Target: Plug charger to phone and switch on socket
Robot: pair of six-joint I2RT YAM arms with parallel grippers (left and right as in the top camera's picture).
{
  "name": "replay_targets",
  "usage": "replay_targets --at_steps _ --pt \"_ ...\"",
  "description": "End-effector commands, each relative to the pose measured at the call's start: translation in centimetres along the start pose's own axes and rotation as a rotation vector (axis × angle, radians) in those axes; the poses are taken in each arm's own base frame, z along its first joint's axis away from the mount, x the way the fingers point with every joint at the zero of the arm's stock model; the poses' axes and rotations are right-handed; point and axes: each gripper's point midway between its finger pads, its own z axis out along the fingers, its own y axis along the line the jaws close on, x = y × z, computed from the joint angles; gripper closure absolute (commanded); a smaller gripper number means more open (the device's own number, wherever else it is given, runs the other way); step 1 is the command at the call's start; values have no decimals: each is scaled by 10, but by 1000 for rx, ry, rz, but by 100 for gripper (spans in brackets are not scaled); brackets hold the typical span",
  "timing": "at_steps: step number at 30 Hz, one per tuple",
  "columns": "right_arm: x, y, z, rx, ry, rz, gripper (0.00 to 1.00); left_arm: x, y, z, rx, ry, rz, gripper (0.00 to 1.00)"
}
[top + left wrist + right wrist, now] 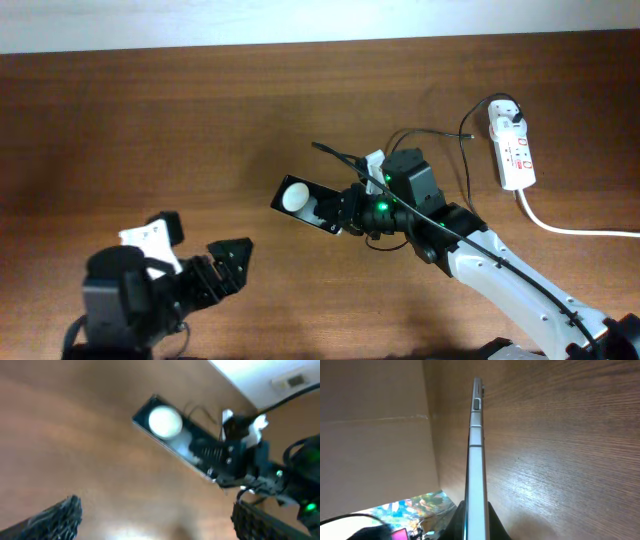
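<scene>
The black phone [303, 203] with a white round patch is held off the table by my right gripper [345, 212], which is shut on its right end. It shows edge-on in the right wrist view [476, 450] and flat in the left wrist view [172, 435]. The thin black charger cable [440, 140] loops behind the right arm, and its white adapter [503, 112] sits in the white socket strip [513, 150] at the right back. The plug tip is not clear to see. My left gripper [225, 262] is open and empty at the lower left, apart from the phone.
The socket's thick white cord [570, 228] runs off to the right edge. A pale wall strip [300, 20] borders the back of the wooden table [150, 130].
</scene>
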Motion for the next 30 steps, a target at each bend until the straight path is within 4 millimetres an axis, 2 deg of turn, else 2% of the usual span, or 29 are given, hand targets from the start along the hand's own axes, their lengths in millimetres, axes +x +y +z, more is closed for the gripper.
replay_targets --at_steps 1,2,4,7,9,11,13,15,19,21,25,30 --pt "-2 11 -4 -34 4 -22 96 25 -4 44 180 148 -300 1" --pt "-2 11 -4 -34 4 14 96 32 -2 58 223 203 -462 1" --pt "-2 11 -4 -34 5 53 96 36 6 73 230 226 -595 1" --pt "0 9 -4 -27 9 59 96 21 0 79 263 195 -583 1" --pt "1 10 -4 -29 16 60 96 16 14 94 194 186 -659 1" --pt "3 11 -4 -39 32 59 96 13 15 109 189 219 -671 1" --pt "4 12 -4 -40 36 60 96 7 1 129 253 260 -621 1" --pt "7 6 -4 -20 45 79 96 11 -5 144 269 296 -591 1" --pt "10 1 -4 0 57 98 96 5 -7 149 287 282 -577 1" --pt "15 3 -4 -12 86 101 96 -3 -9 150 300 245 -561 1" --pt "25 9 -5 -40 144 107 96 -5 -7 151 290 229 -562 1" --pt "25 9 -5 -42 146 107 96 -8 -3 153 273 200 -566 1"
